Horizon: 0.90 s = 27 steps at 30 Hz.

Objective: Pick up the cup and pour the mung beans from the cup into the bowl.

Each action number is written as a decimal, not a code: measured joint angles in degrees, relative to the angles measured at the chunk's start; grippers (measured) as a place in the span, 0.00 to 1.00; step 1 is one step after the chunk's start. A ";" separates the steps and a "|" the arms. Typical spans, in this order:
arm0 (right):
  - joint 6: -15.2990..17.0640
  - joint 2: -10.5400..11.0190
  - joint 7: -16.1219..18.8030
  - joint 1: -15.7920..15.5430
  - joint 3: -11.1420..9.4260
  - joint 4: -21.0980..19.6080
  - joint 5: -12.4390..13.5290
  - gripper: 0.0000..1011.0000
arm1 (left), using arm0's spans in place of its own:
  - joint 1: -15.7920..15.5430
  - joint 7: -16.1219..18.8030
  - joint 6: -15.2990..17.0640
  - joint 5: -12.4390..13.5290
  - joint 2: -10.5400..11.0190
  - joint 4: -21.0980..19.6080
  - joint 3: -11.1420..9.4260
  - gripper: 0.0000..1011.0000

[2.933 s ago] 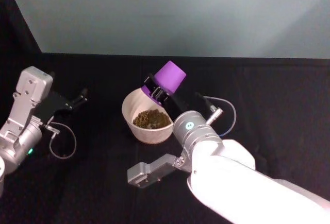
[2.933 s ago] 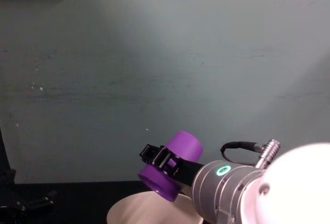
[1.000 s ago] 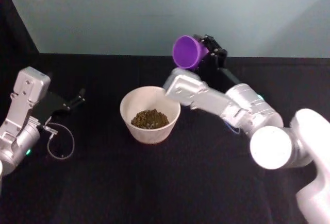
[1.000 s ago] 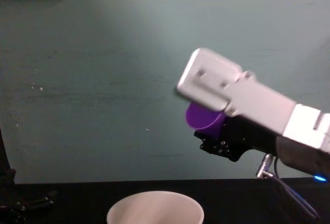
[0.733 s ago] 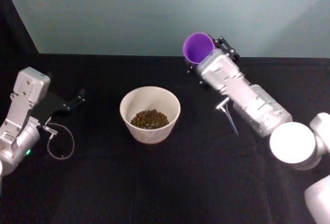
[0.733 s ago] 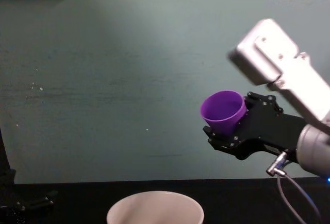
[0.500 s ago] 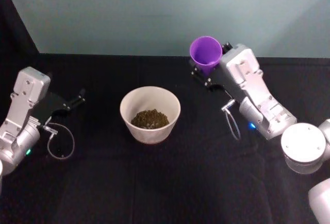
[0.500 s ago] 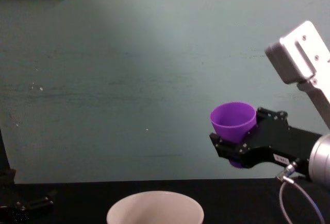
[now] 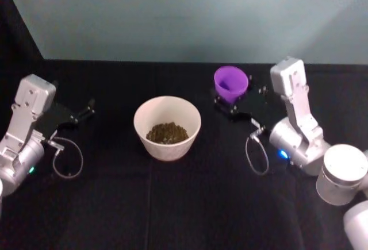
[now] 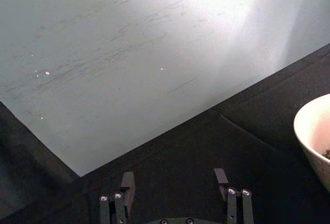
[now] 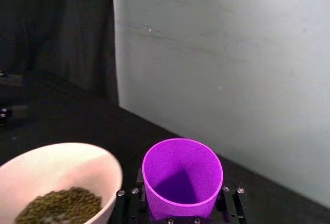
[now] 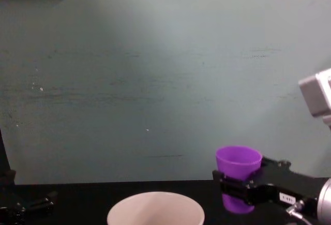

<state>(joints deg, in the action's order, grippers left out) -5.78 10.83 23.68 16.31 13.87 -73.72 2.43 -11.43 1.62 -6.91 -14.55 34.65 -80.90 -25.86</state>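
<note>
My right gripper [image 9: 231, 104] is pinching the small bright purple plastic cup [image 9: 231, 83], its black jaws pressed against opposite sides of the cup's lower wall. The cup stands upright, mouth up, to the right of the wide round cream-white bowl [image 9: 142, 132] and slightly farther back, apart from it. In the right wrist view the purple cup [image 11: 182, 178] shows an open mouth with a bare purple interior, the jaws closing on it at either side near its base, and the cream bowl [image 11: 87, 159] lies just beside it. In the chest view the cup [image 12: 238, 170] sits level in my right gripper [image 12: 242, 190], low over the black cloth-covered table [image 9: 172, 204]; I cannot tell whether its base touches the cloth. The bowl's rim [image 12: 155, 201] appears at the near edge of that view, left of the cup.

The bowl stands on the table near its middle. It contains a heap of greenish-brown mung beans [image 9: 167, 132] lying at the bottom.

My left gripper [image 9: 85, 111] hangs at the left side of the table, well apart from the bowl, holding nothing. Its two black fingers [image 10: 127, 185] are spread wide in the left wrist view, with bare cloth between them, and the edge of the bowl [image 10: 312, 139] shows off to one side.

A pale teal wall [image 9: 190, 14] stands behind the far edge of the table
</note>
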 joint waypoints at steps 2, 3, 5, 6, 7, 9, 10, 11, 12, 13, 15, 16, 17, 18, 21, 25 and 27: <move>-0.52 -0.17 1.38 0.38 -0.11 1.99 1.94 0.72 | 0.00 0.00 0.00 0.00 0.00 0.00 0.01 0.99; -0.72 -0.20 1.70 0.47 -0.11 2.52 2.46 0.72 | 0.00 0.00 0.00 0.00 0.00 0.00 0.01 0.99; -1.05 -0.24 2.14 0.67 -0.04 3.45 3.08 0.72 | 0.00 0.00 0.00 0.00 0.00 0.00 0.00 0.99; -1.45 -0.25 2.48 0.85 0.13 4.51 3.62 0.72 | 0.00 0.00 0.00 0.00 0.00 0.00 0.00 0.99; -1.64 -0.25 2.59 0.94 0.21 4.93 3.86 0.72 | 0.00 0.00 0.00 0.00 0.00 0.00 0.00 0.99; -2.21 -0.23 2.91 1.12 0.46 6.15 4.43 0.72 | 0.00 0.00 0.00 0.00 0.00 0.00 0.00 0.99; -2.44 -0.21 2.98 1.17 0.55 6.58 4.61 0.72 | 0.00 0.00 0.00 0.00 0.00 0.00 0.00 0.99; -2.68 -0.17 3.04 1.23 0.63 6.96 4.79 0.72 | 0.00 0.00 0.00 0.00 0.00 0.00 0.00 0.99; -3.23 -0.10 3.24 1.35 0.73 7.79 5.20 0.72 | 0.00 0.00 0.00 0.00 0.00 0.00 0.00 0.99; -3.52 -0.06 3.33 1.38 0.78 8.17 5.39 0.72 | 0.00 0.00 0.00 0.00 0.00 0.00 0.00 0.99; -4.21 0.13 3.41 1.44 0.99 8.96 5.79 0.72 | 0.00 0.00 0.00 0.00 0.00 0.00 0.00 0.99; -4.46 0.21 3.41 1.47 1.07 9.20 5.87 0.72 | 0.00 0.00 0.00 0.00 0.00 0.00 0.00 0.99; -4.85 0.35 3.39 1.49 1.21 9.49 6.00 0.72 | 0.00 0.00 0.00 0.00 0.00 0.00 0.00 0.99; -5.02 0.45 3.38 1.48 1.29 9.60 6.03 0.72 | 0.00 0.00 0.00 0.00 0.00 0.00 0.00 0.99; -5.53 0.69 3.07 1.46 1.51 9.91 6.09 0.72 | 0.00 0.00 0.00 0.00 0.00 0.00 0.00 0.99; -6.24 1.08 2.51 1.47 2.11 10.41 6.24 0.72 | 0.00 0.00 0.00 0.00 0.00 0.00 0.00 0.99; -6.58 1.25 2.33 1.59 2.48 10.59 6.29 0.72 | 0.00 0.00 0.00 0.00 0.00 0.00 0.00 0.99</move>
<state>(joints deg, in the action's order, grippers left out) -12.36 12.08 26.01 17.91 16.35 -63.13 8.72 -11.43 1.62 -6.91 -14.55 34.65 -80.90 -25.86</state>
